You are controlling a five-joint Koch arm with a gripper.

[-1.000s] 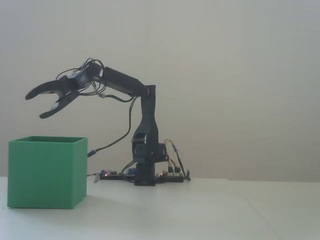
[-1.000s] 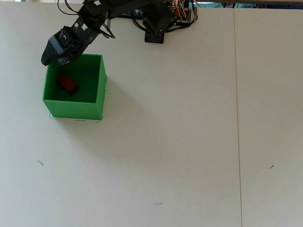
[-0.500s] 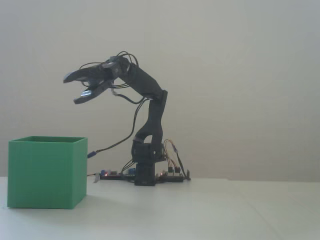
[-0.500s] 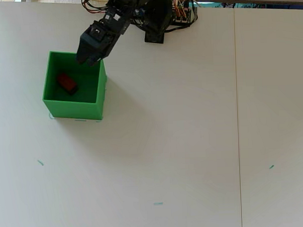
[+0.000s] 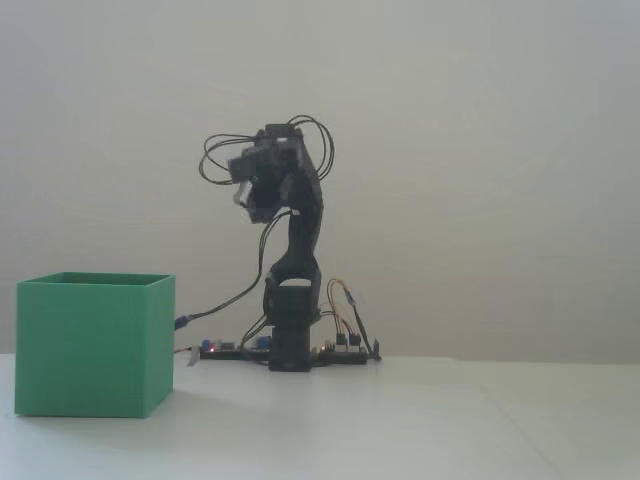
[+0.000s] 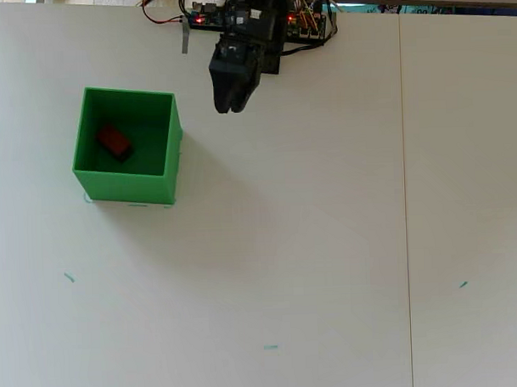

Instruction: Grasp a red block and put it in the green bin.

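We are seeing a pale desk carrying little besides a few small teal marks and the circuit boards and wires at the arm's base along the far edge, and nothing is lying between the arm and the green bin. The red block is lying inside the green bin, toward its left wall in the overhead view. Our pincer is hanging in the air to the right of the bin, well clear of it, holding nothing; how far its jaws are parted we cannot tell.
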